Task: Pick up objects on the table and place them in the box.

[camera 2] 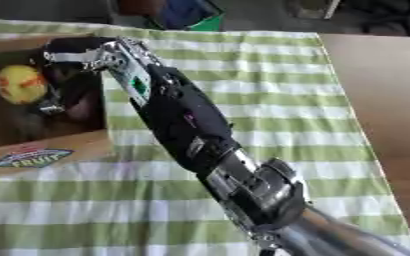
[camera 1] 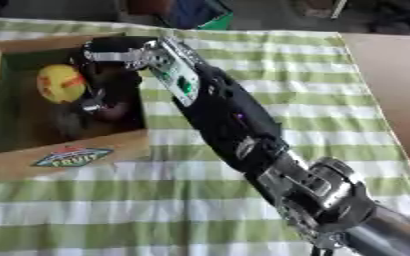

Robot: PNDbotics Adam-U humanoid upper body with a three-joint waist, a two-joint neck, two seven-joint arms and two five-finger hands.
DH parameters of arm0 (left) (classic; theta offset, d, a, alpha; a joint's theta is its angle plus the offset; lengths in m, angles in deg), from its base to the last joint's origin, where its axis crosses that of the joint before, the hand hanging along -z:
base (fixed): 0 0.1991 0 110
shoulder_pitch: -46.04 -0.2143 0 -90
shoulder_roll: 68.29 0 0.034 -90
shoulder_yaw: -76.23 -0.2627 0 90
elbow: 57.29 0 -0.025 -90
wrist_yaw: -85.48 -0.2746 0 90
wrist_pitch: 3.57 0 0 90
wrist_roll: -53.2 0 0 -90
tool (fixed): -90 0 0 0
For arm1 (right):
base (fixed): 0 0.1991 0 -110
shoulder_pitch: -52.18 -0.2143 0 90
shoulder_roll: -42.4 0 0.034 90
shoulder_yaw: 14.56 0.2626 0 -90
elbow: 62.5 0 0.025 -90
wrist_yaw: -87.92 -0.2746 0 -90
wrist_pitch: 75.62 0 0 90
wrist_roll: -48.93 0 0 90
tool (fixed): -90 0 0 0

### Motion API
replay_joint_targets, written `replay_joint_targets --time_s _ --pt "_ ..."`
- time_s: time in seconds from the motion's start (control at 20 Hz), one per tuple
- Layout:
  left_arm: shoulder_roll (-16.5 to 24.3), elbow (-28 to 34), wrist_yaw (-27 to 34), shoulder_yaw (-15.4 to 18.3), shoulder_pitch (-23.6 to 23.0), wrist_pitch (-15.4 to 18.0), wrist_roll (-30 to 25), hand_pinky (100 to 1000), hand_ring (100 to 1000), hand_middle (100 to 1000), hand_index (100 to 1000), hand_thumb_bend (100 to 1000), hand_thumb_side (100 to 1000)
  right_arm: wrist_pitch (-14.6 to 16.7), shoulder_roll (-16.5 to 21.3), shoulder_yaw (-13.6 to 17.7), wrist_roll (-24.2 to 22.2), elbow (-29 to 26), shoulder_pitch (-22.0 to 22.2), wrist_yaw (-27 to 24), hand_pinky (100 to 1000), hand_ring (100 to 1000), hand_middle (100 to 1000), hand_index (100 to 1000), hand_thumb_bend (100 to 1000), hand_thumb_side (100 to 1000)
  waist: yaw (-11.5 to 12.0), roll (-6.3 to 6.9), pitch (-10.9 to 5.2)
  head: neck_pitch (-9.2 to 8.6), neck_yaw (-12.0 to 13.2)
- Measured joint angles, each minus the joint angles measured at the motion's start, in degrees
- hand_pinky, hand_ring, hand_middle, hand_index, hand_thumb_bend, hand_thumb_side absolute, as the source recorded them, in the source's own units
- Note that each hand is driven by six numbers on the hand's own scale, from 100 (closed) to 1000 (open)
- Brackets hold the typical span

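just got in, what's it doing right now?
The right arm reaches across the striped cloth with its right hand down inside the cardboard box at the table's left. A yellow ball is at the hand's fingers, being let go above the box floor. The left hand is out of view.

The only readable text is the word "FRUIT", in yellow letters on a diamond-shaped label (camera 1: 72, 156) that is stuck on the near outer wall of the cardboard box (camera 1: 7, 167), at about eight o'clock in the left eye view. Smaller marks above that word are too blurred to read.
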Motion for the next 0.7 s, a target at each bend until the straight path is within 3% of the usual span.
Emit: replay_joint_targets --time_s 0.15,0.3,0.7 --pt "0.0 0.0 0.0 0.0 -0.03 -0.01 0.01 630 743 687 739 100 989 -0.82 0.73 0.05 -0.57 -1.69 -0.02 -1.89 747 838 741 968 508 617 -0.29 0.12 -0.03 0.0 0.22" --pt "0.0 0.0 -0.01 0.01 -0.12 -0.01 0.04 630 743 687 739 100 986 -1.81 1.33 0.39 -0.75 -3.32 -0.02 -3.94 747 831 727 961 506 663 -0.56 0.55 -0.19 0.01 0.45" --pt "0.0 0.0 -0.27 0.01 -0.6 0.04 0.12 629 742 686 738 100 981 -5.9 3.15 1.12 -0.22 -8.52 -0.04 -11.63 743 817 698 946 475 685 -1.57 1.38 -0.68 0.1 1.02"
